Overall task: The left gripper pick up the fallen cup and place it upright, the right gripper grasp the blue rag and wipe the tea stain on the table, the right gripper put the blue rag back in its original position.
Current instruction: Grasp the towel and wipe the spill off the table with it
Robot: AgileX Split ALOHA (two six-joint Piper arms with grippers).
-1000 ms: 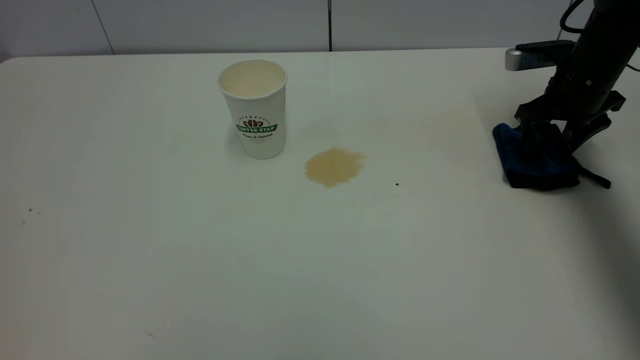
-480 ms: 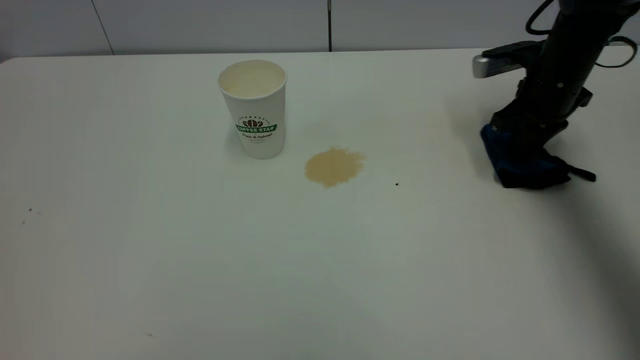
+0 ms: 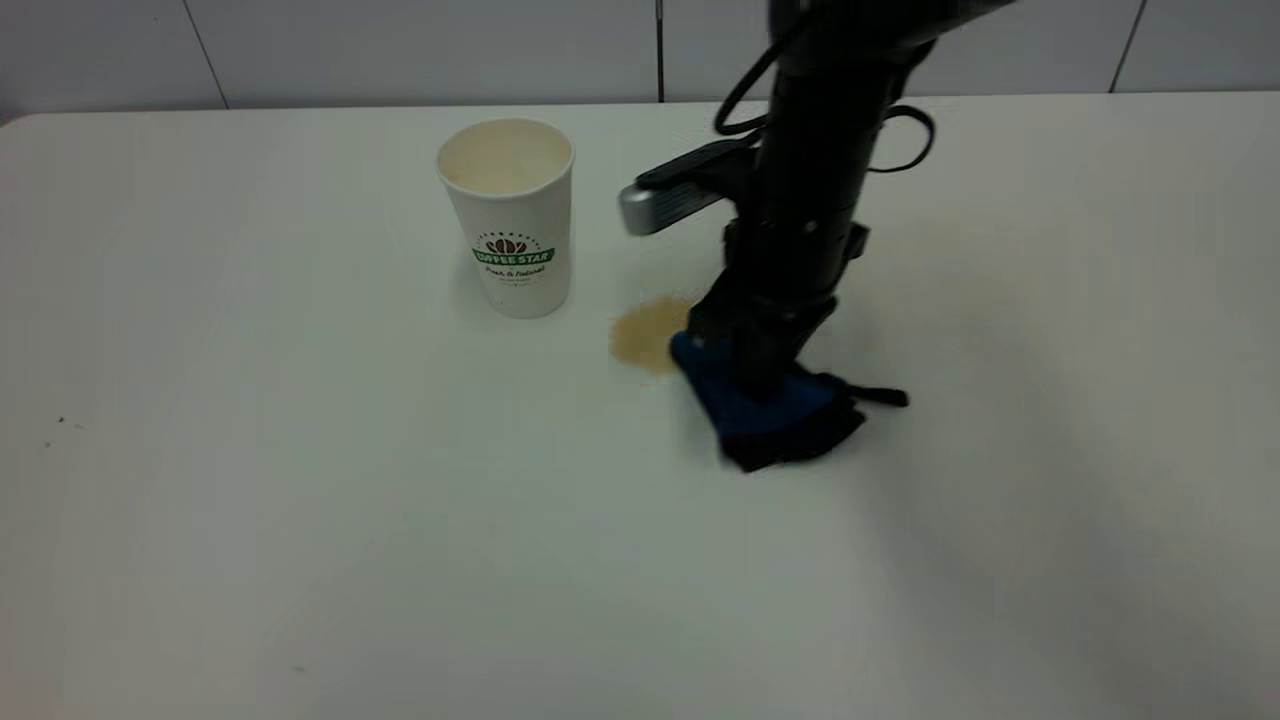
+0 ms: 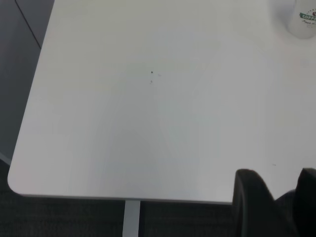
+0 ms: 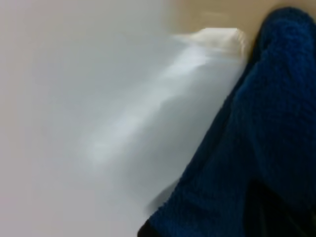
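Note:
The cup (image 3: 506, 215) stands upright on the table (image 3: 300, 500), left of the tea stain (image 3: 643, 335); its base also shows in the left wrist view (image 4: 306, 19). My right gripper (image 3: 752, 352) points down, shut on the blue rag (image 3: 775, 410). The rag lies on the table and covers the stain's right edge, with its black strap trailing right. In the right wrist view the blue rag (image 5: 266, 143) fills the right part of the picture, with the tan tea stain (image 5: 212, 12) just beyond it. My left gripper (image 4: 276, 174) is parked over the table's left corner, open and holding nothing.
A grey wall runs behind the table's far edge. The table's rounded corner and edge (image 4: 15, 180) show in the left wrist view, with dark floor beyond. A few tiny dark specks (image 3: 60, 420) mark the left side.
My right gripper has dragged the blue rag leftward from the table's right side to the tea stain, now covering its right edge. The cup has not moved.

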